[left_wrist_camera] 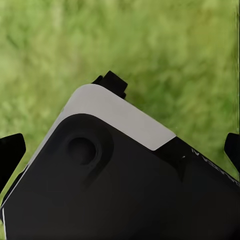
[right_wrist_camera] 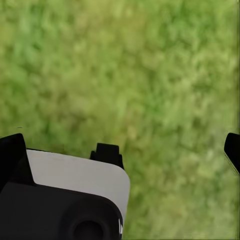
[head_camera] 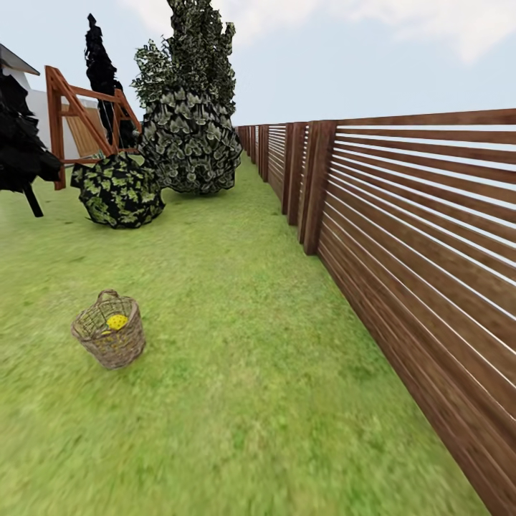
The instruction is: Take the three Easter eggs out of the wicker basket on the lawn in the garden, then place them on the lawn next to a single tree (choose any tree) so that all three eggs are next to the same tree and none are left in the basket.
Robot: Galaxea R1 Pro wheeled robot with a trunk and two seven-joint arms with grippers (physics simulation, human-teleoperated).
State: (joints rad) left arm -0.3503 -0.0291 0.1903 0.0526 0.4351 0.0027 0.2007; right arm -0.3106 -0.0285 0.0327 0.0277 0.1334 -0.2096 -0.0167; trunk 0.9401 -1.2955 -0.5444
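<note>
Garden under a pale, cloudy sky

Slatted wooden fence [head_camera: 401, 215] runs away at right; bushes [head_camera: 118, 190] and a swing frame [head_camera: 72, 115] stand left of it.

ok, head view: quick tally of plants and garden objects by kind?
Round brown woven wicker basket: 1
Yellow egg showing in the basket: 1, others can't be told
Round dark leafy bushes: 2
Leafy trees: 1
Black trees: 2
Brown slatted wooden fence: 1
Total: 8

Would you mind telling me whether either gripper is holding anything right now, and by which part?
Nothing is held: both wrist views show wide-apart fingers over bare lawn, and a yellow egg lies in the wicker basket.
</note>
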